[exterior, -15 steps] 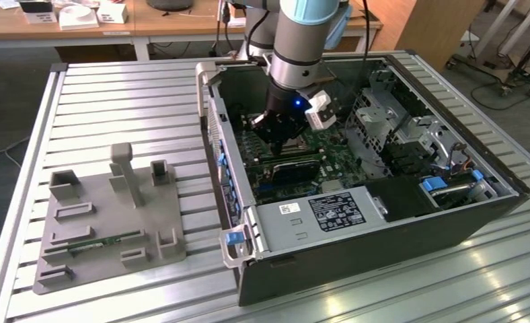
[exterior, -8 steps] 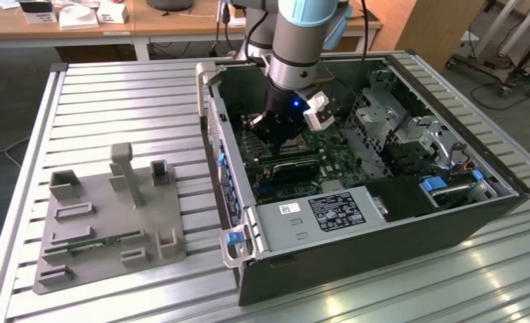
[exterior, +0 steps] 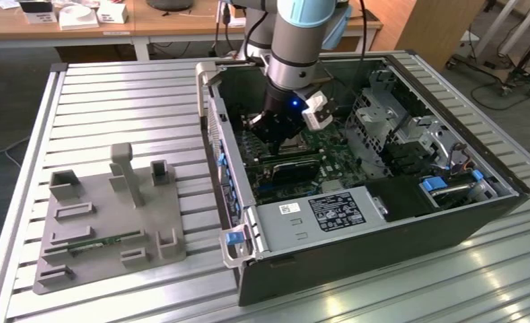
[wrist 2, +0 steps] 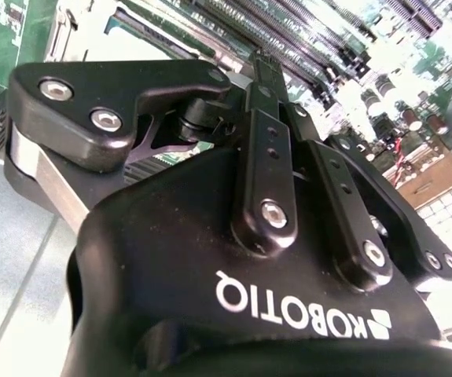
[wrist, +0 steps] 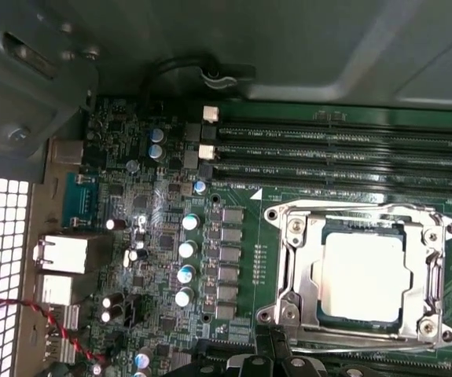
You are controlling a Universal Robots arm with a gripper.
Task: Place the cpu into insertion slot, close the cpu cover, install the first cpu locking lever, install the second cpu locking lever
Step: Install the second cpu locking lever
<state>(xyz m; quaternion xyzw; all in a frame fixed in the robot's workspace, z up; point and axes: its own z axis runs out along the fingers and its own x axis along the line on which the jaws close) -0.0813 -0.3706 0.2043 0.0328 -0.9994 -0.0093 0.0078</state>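
Slatted metal surface (exterior: 112,87) is seen carrying an open computer case (exterior: 382,222) and a grey fixture block (exterior: 103,222); the tool (exterior: 278,131) is lowered inside the case, close over the motherboard (wrist: 155,236); its fingers are closed. The cpu (wrist: 365,275) is seated in the insertion slot (wrist: 359,276); the cpu cover (wrist: 292,275) appears folded down around it. Locking levers are judged outstanding, though thin rods at the socket edge are hard to read; fingertips are visible in both wrist views.
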